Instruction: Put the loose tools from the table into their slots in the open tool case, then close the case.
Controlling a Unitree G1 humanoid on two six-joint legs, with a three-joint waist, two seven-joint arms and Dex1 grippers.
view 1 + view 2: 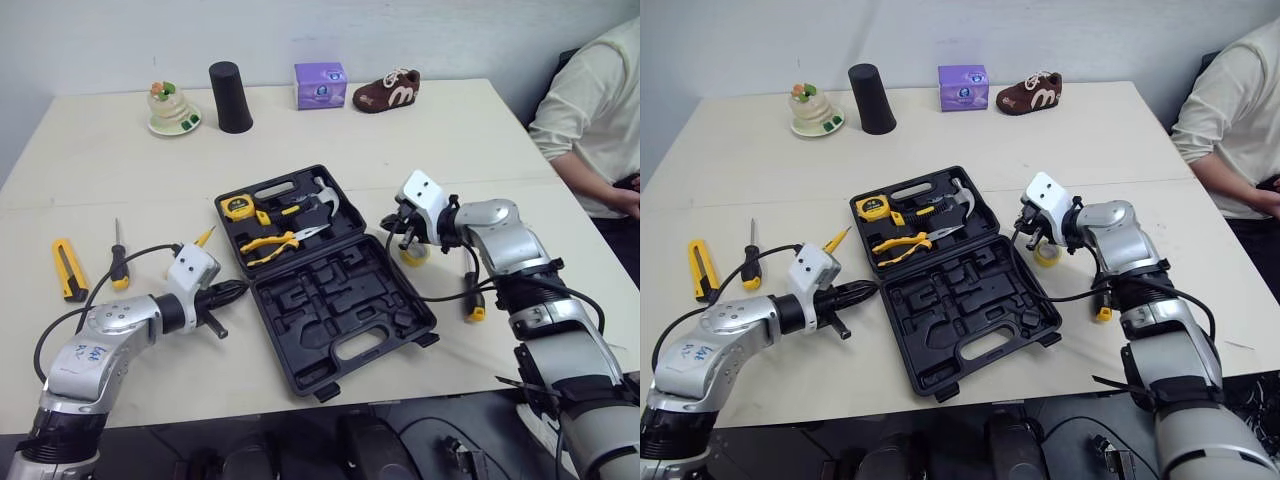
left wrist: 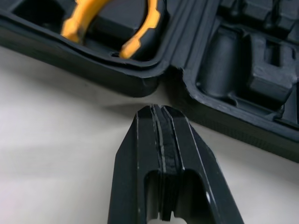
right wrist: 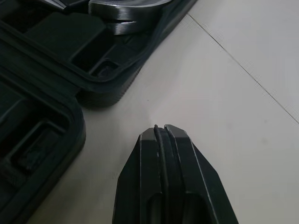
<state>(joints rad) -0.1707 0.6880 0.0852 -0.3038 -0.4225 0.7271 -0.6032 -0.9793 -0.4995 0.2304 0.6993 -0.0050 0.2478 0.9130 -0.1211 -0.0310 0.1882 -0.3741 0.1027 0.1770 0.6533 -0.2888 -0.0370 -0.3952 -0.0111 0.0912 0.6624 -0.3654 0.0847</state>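
The pale table [image 1: 110, 150] stands against a white wall. The open tool case [image 1: 340, 290] lies at its centre. The far half holds a tape measure [image 1: 237, 207], pliers [image 1: 275, 243] and a hammer [image 1: 325, 197]; the slots of the near half are empty.

Loose on the table at the left are a yellow utility knife [image 1: 68, 270] and a screwdriver [image 1: 118, 258]. A roll of tape [image 1: 415, 256] lies just right of the case.

The left gripper [image 2: 161, 116] is closed on nothing (fingers pressed together), just beside the case's left edge. The right gripper [image 3: 161, 133] is likewise closed and empty, low over the table beside the case's right edge, near the tape.
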